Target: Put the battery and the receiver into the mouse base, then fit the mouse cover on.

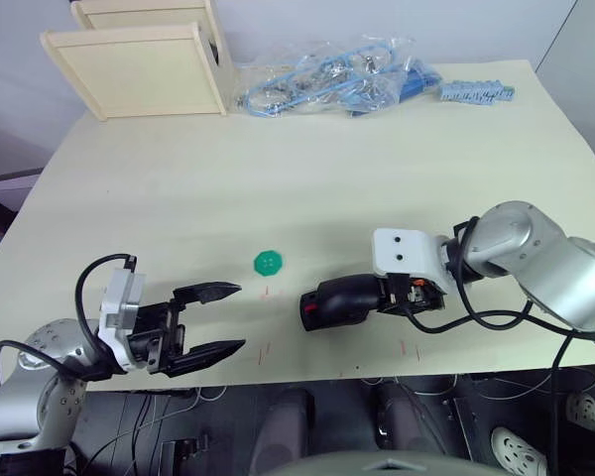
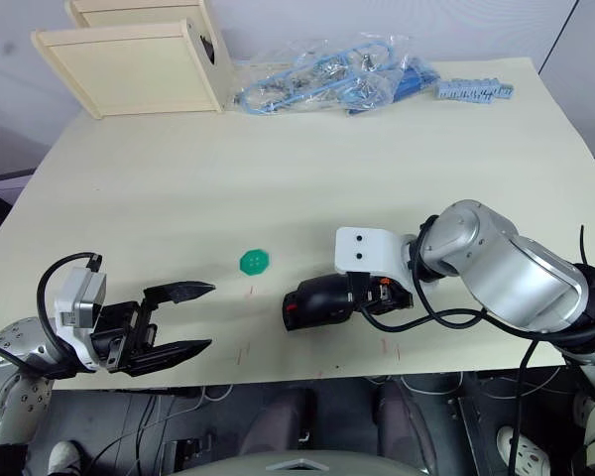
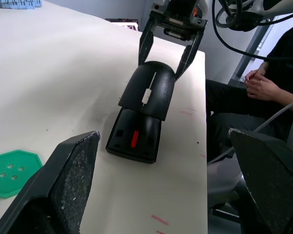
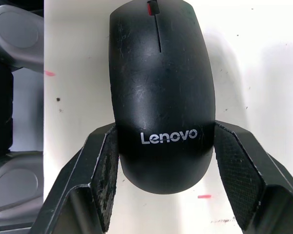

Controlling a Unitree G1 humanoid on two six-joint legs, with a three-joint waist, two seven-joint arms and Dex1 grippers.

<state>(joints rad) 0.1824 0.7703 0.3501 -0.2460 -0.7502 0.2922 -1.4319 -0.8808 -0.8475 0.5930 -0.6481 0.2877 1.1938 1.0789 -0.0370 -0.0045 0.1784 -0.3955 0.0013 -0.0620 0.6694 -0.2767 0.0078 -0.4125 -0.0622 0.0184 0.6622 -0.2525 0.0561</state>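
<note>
Close to the front edge of the pale cream table [image 1: 178, 188], the left tool [image 1: 214, 319] hovers with its two black fingers spread wide apart and nothing between them. It points toward the middle of the table.

Just past it, on the right side, lies the mouse. The shiny black curved mouse cover [image 3: 149, 87] sits on top of the black oval mouse base [image 3: 135, 136]. In the left wrist view, the front end of the base sticks out from under the cover, and a small red mark shows on it. The right tool [image 4: 158, 168] is at the back end of the mouse. Its two black fingers [image 4: 107, 170] sit on either side of the cover, right up against it, so it is clamped on the mouse cover. White letters show on the back of the cover.

A little farther in, between the two tools, a small green round disc [image 1: 269, 262] lies flat.

At the far edge are a light wooden box [image 1: 139, 64] and a clear plastic bag of blue parts [image 1: 327, 79].
</note>
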